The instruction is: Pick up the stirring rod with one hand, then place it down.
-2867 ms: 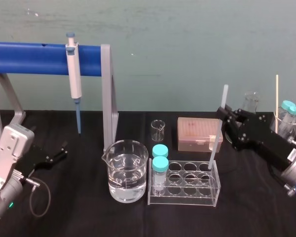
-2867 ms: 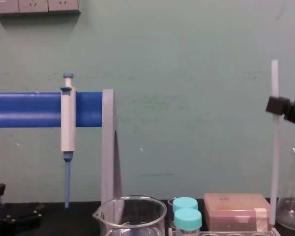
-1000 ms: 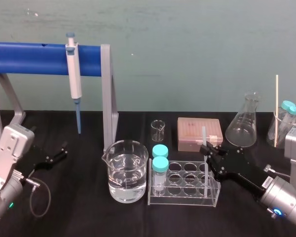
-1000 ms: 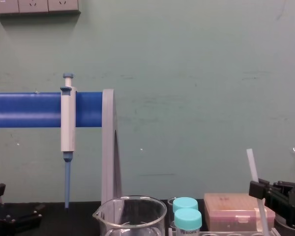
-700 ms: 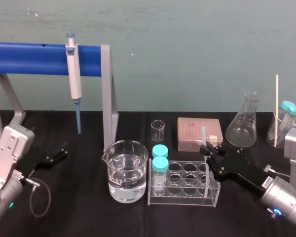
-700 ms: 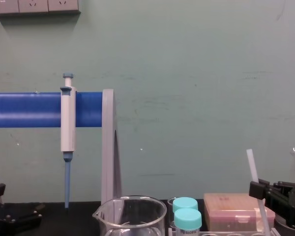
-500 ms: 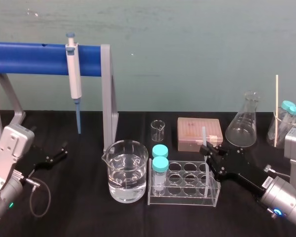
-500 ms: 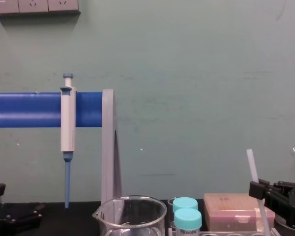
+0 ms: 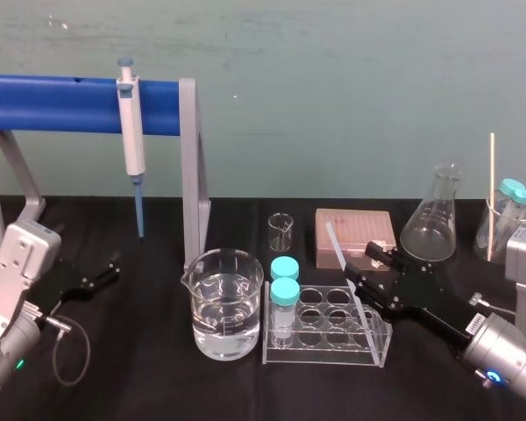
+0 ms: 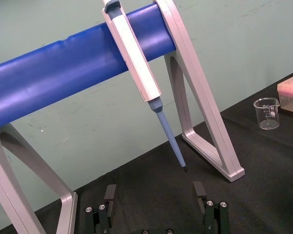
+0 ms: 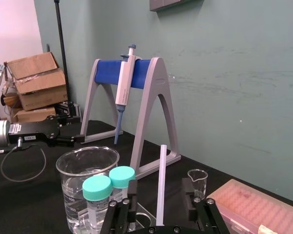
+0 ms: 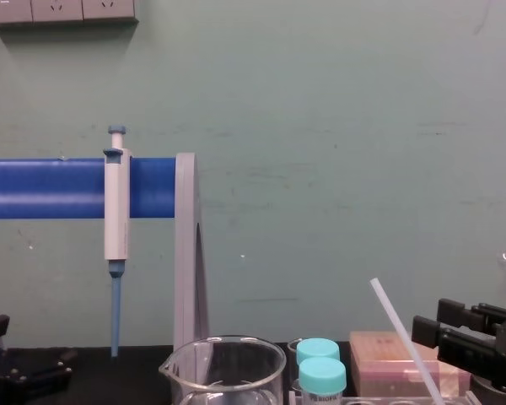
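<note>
The black counter (image 9: 158, 377) carries a blue-barred pipette stand (image 9: 61, 103) in the upper left of the head view. A glass beaker (image 9: 226, 303) of clear liquid sits at lower centre. Just right of it is a clear tube rack (image 9: 329, 329).

The right claw (image 9: 359, 266) reaches in from the lower right, level with the rack's right end. In the right wrist view its fingers (image 11: 132, 194) are spread wide, gripping nothing.

The stirring rod (image 9: 337, 253) stands in the right end of the rack, between those fingers and apart from both. Its long axis is steep but tilted, with the top end pointing to the upper left of the head view, towards the pink tip box (image 9: 355, 230). The lower end is hard to make out through the rack's clear walls, and the chest view cuts it off at the bottom edge.

The left claw (image 10: 154, 195) rests parked at the lower left of the head view, its fingers open.
</note>
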Motion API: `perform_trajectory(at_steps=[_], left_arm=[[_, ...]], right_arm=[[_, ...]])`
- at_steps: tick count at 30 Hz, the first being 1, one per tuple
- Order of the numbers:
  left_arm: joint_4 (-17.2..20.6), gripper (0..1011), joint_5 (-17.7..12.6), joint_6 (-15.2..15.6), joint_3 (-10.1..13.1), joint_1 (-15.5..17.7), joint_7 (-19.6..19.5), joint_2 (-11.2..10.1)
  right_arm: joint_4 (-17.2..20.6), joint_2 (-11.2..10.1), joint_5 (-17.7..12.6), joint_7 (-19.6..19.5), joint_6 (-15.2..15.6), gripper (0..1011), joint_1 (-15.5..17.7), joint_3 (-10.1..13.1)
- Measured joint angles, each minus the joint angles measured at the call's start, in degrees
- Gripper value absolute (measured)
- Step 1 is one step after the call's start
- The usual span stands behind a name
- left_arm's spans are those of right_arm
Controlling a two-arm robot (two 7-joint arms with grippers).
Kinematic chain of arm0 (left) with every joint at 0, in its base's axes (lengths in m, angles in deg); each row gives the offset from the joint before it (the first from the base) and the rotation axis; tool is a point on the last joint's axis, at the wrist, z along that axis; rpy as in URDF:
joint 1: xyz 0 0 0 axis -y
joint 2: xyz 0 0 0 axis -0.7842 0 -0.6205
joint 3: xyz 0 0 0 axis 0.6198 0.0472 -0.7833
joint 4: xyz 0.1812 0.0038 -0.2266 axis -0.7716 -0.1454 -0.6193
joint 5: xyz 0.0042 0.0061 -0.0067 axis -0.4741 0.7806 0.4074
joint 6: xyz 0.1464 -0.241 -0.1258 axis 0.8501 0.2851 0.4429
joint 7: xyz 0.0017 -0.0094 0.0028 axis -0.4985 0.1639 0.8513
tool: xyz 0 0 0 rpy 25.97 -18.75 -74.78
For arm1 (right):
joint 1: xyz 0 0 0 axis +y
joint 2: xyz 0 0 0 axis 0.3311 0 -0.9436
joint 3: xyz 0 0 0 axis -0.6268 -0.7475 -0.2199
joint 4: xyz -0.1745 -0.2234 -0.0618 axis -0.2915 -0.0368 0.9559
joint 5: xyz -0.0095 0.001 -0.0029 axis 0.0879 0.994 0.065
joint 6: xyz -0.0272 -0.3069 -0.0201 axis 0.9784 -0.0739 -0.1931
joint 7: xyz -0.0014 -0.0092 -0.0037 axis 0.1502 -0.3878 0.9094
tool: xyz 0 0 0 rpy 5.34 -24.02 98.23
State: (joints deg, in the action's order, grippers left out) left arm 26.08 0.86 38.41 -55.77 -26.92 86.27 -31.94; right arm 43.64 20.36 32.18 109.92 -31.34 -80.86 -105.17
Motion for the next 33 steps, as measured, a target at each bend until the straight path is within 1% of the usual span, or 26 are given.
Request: perform_trajectory(at_steps=[3,4,5,7,9,10,11,12,13,14,15,17,18,20,21,22,23,24,25,27,28,33], left_arm=[[0.00,1000,0.00,0.00,0.00,0.00,0.00,0.00],[0.00,1000,0.00,0.00,0.00,0.00,0.00,0.00],[0.00,1000,0.00,0.00,0.00,0.00,0.00,0.00],[0.00,1000,0.00,0.00,0.00,0.00,0.00,0.00],[0.00,1000,0.00,0.00,0.00,0.00,0.00,0.00],[0.00,1000,0.00,0.00,0.00,0.00,0.00,0.00],[0.00,1000,0.00,0.00,0.00,0.00,0.00,0.00],[0.00,1000,0.00,0.00,0.00,0.00,0.00,0.00],[0.00,1000,0.00,0.00,0.00,0.00,0.00,0.00],[0.00,1000,0.00,0.00,0.00,0.00,0.00,0.00],[0.00,1000,0.00,0.00,0.00,0.00,0.00,0.00],[0.00,1000,0.00,0.00,0.00,0.00,0.00,0.00],[0.00,1000,0.00,0.00,0.00,0.00,0.00,0.00],[0.00,1000,0.00,0.00,0.00,0.00,0.00,0.00],[0.00,1000,0.00,0.00,0.00,0.00,0.00,0.00],[0.00,1000,0.00,0.00,0.00,0.00,0.00,0.00],[0.00,1000,0.00,0.00,0.00,0.00,0.00,0.00],[0.00,1000,0.00,0.00,0.00,0.00,0.00,0.00],[0.00,1000,0.00,0.00,0.00,0.00,0.00,0.00],[0.00,1000,0.00,0.00,0.00,0.00,0.00,0.00],[0.00,1000,0.00,0.00,0.00,0.00,0.00,0.00],[0.00,1000,0.00,0.00,0.00,0.00,0.00,0.00]], right_arm=[[0.00,0.00,-0.02,0.00,0.00,625,0.00,0.00],[0.00,0.00,-0.03,0.00,0.00,682,0.00,0.00],[0.00,0.00,-0.04,0.00,0.00,682,0.00,0.00],[0.05,0.00,-0.03,-0.14,0.04,761,0.00,0.03],[0.46,0.10,0.11,-1.18,0.24,816,0.04,0.40],[1.07,0.36,0.47,-2.95,0.55,853,0.26,1.08],[1.07,0.36,0.47,-2.95,0.55,853,0.26,1.08],[1.72,0.74,0.94,-5.17,0.86,905,0.59,1.99],[2.17,0.99,1.31,-6.55,1.04,916,0.85,2.58],[3.03,1.68,2.52,-10.33,1.48,960,1.43,3.84],[3.38,2.11,3.32,-12.57,1.77,982,1.75,4.50],[3.91,2.96,5.09,-17.12,2.73,1003,2.26,5.60],[4.19,3.91,7.09,-21.94,4.38,1002,2.65,6.62],[4.03,4.78,8.88,-26.15,6.59,1002,2.76,7.32],[3.45,5.50,10.09,-29.25,8.83,1002,2.71,7.81],[3.10,5.86,10.54,-30.49,10.08,1002,2.63,8.02],[2.13,6.47,11.06,-32.30,12.44,1002,2.34,8.40],[2.13,6.47,11.06,-32.30,12.44,1002,2.34,8.40],[1.15,6.96,11.31,-33.50,14.63,1002,2.08,8.64],[0.03,7.55,11.59,-34.41,16.82,1002,1.68,8.89],[-0.36,7.73,11.65,-34.64,17.39,1002,1.56,8.98],[-0.13,7.64,11.66,-34.68,17.03,1002,1.62,8.96]])
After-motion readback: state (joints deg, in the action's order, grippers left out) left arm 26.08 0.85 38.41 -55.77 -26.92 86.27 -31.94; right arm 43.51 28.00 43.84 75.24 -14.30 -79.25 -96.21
